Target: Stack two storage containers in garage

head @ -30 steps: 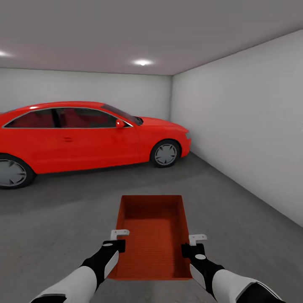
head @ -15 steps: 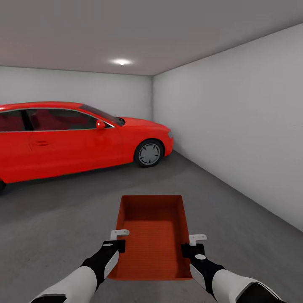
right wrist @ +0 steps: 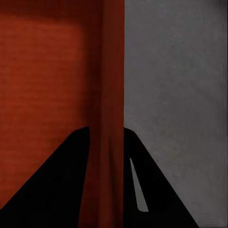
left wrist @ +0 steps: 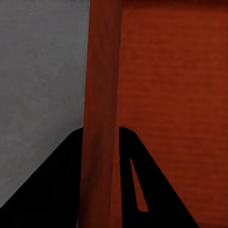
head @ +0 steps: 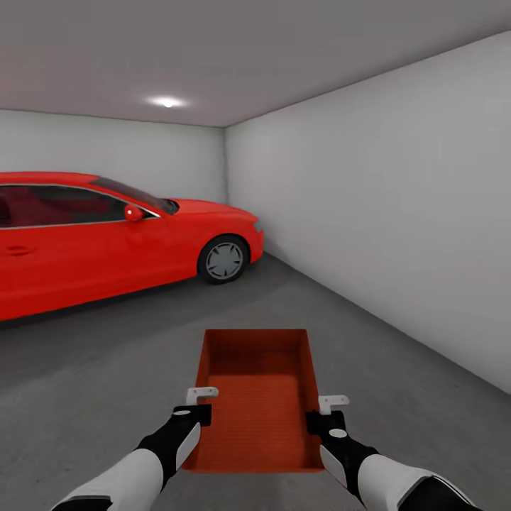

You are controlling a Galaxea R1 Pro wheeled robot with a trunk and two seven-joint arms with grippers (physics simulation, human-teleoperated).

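I hold one orange-red storage container (head: 255,397) level in front of me, above the garage's dark grey concrete floor (head: 92,383). It is open-topped and nothing lies inside. My left gripper (head: 201,406) is shut on its left long wall, and my right gripper (head: 323,413) is shut on its right long wall. In the left wrist view the black fingers (left wrist: 61,180) pinch the thin wall (left wrist: 99,71) of the container. The right wrist view has the same pinch, with the fingers (right wrist: 152,190) either side of the wall (right wrist: 112,71). The second container is out of view.
A red car (head: 106,234) stands at the left, its nose toward the far corner. A plain pale wall (head: 397,213) runs along the right and another (head: 106,149) closes the back. Open concrete lies between car and right wall.
The whole picture has swung: the car and the far corner sit further left, so the camera has turned right. Container and both grippers hold the same pose in front of me.
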